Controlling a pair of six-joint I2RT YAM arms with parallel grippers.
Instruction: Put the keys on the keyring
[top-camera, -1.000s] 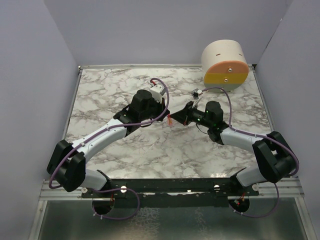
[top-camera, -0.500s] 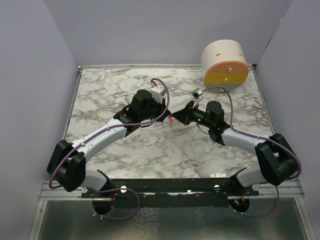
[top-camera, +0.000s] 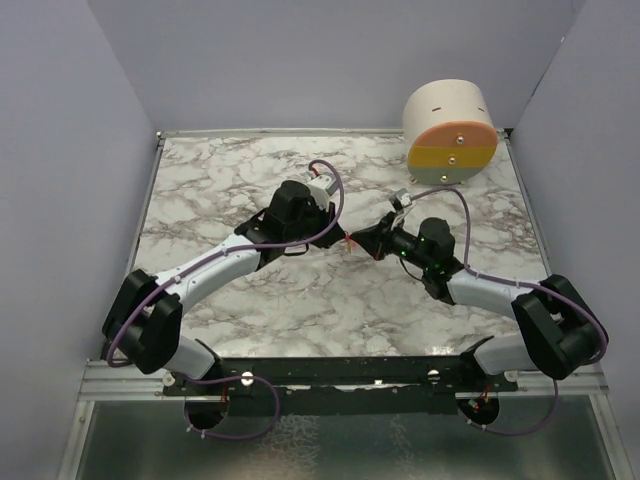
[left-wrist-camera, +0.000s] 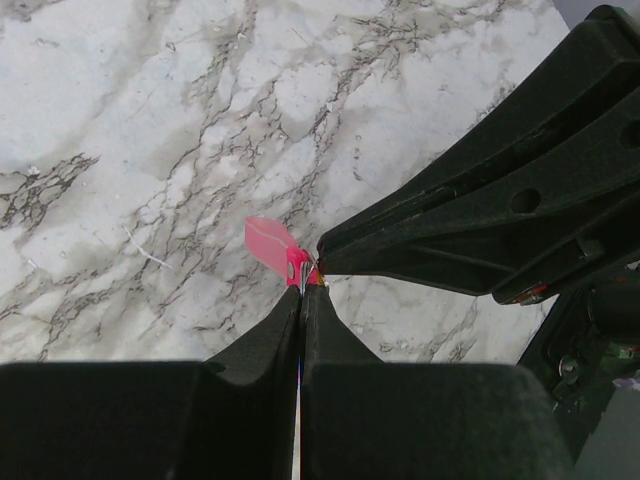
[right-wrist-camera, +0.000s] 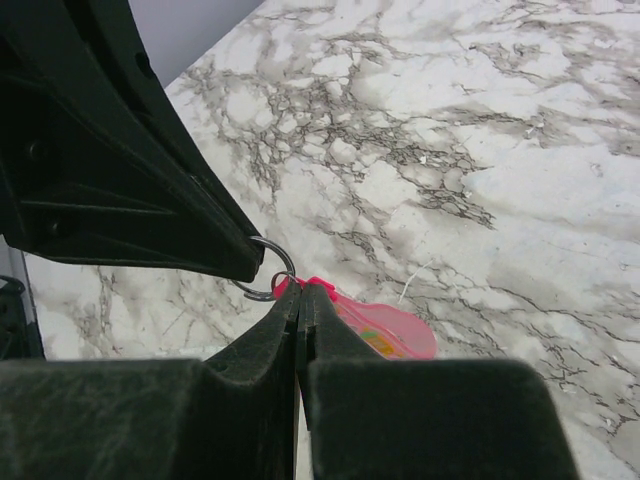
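Both claws have shifted slightly to the right, with their tips meeting above the worktop (top-camera: 300, 300).
Left claw (left-wrist-camera: 302, 292) is clamped on the keyring (right-wrist-camera: 282, 250) and right claw (right-wrist-camera: 298, 296) on the pink key (right-wrist-camera: 395, 335), probably for threading.

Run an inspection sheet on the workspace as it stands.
Surface: marble-pattern table.
Job's things: pink key at the keyring, between the gripper tips; yellow key not made out.
Clutter: cream, orange and yellow cylinder, far right corner.
Grippers: left gripper shut on keyring; right gripper shut on pink key; tips meet mid-table.
Cables: purple cables loop along both arms.
Surroundings: plain grey walls on three sides.
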